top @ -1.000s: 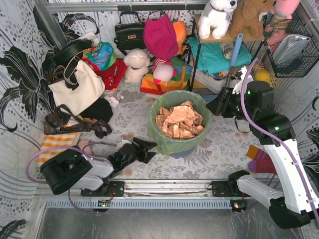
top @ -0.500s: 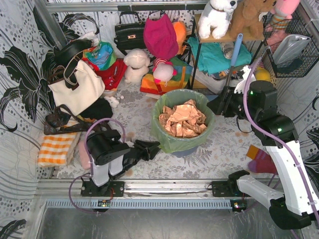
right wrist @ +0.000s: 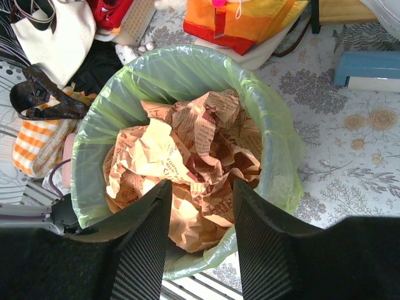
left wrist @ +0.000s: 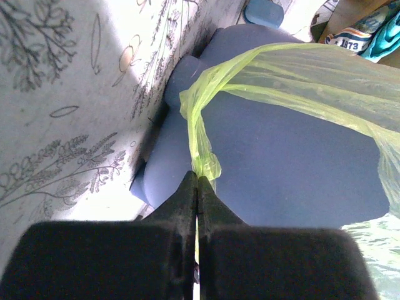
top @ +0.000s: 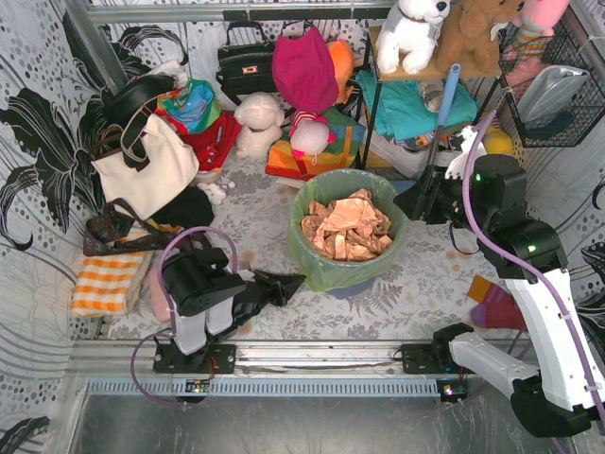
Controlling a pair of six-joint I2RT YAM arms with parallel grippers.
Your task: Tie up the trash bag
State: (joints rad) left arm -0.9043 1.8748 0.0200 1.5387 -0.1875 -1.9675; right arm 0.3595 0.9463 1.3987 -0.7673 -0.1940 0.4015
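The trash bag (right wrist: 94,156) sits inside the round blue-grey bin (left wrist: 294,169) in the middle of the table (left wrist: 62,94). It is full of crumpled brown paper (right wrist: 187,144), and its top is folded out over the rim of the bin.

The left gripper (left wrist: 197,187) is low by the near left side of the bin. Its two fingers are pressed tight on a thin, twisted bit of the bag's edge. The right gripper (right wrist: 201,187) hangs above the bag with its fingers partly open and nothing in them.

I think the step now is to get both sides of the bag's top in hand. To do it well, the left gripper should pull softly, up and away from the bin. The plastic is thin and could rip or slip out. The right gripper should go down to the rim on its own side and pinch only plastic, not paper. Then the two bits can meet over the paper for the knot. A hard tug might tip the bin.
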